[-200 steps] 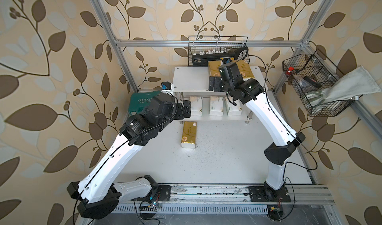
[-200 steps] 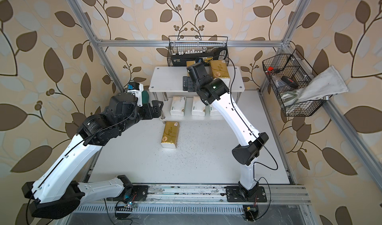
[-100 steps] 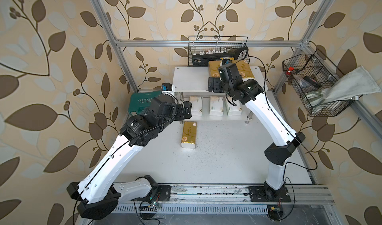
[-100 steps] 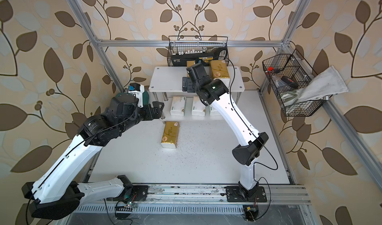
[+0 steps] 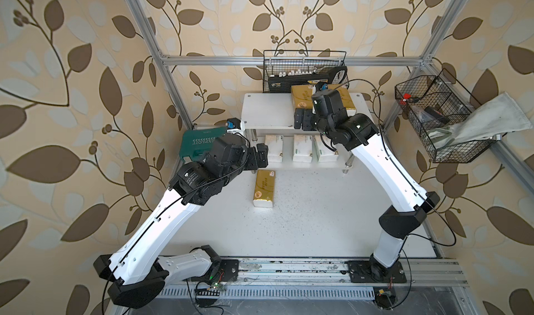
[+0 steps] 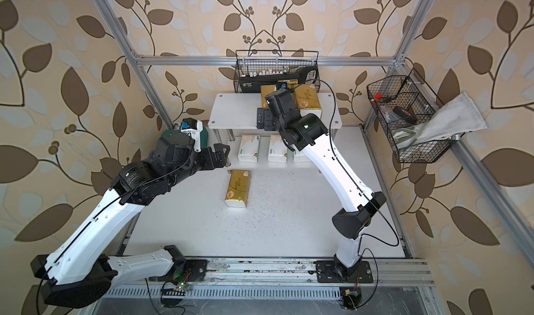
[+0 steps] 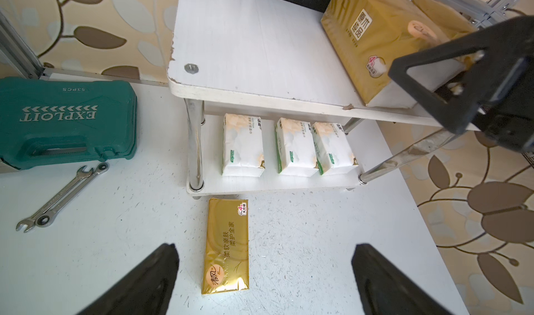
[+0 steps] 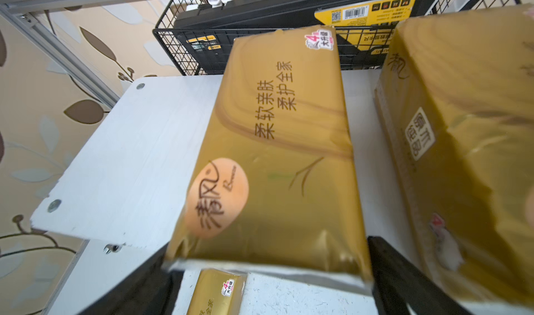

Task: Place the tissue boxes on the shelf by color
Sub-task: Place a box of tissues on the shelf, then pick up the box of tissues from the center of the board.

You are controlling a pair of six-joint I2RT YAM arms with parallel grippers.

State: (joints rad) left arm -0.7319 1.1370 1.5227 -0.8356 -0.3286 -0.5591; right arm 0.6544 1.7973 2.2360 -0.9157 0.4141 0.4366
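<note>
The shelf (image 5: pixel 268 111) stands at the back of the table. Three white tissue boxes (image 7: pixel 242 144) (image 7: pixel 294 146) (image 7: pixel 333 147) lie in a row on its lower board. Two gold tissue boxes (image 8: pixel 277 143) (image 8: pixel 462 125) lie on the top board. My right gripper (image 5: pixel 303 119) is open at the top board's front edge, with the near end of the left-hand gold box between its fingers. A third gold box (image 5: pixel 264 187) lies on the table in front of the shelf. My left gripper (image 7: pixel 264 245) hangs open above it, holding nothing.
A teal tool case (image 7: pixel 66 119) and two wrenches (image 7: pixel 62 195) lie left of the shelf. A black wire basket (image 5: pixel 304 70) hangs behind the shelf. Another basket (image 5: pixel 439 119) with a cloth (image 5: pixel 488 119) hangs on the right frame.
</note>
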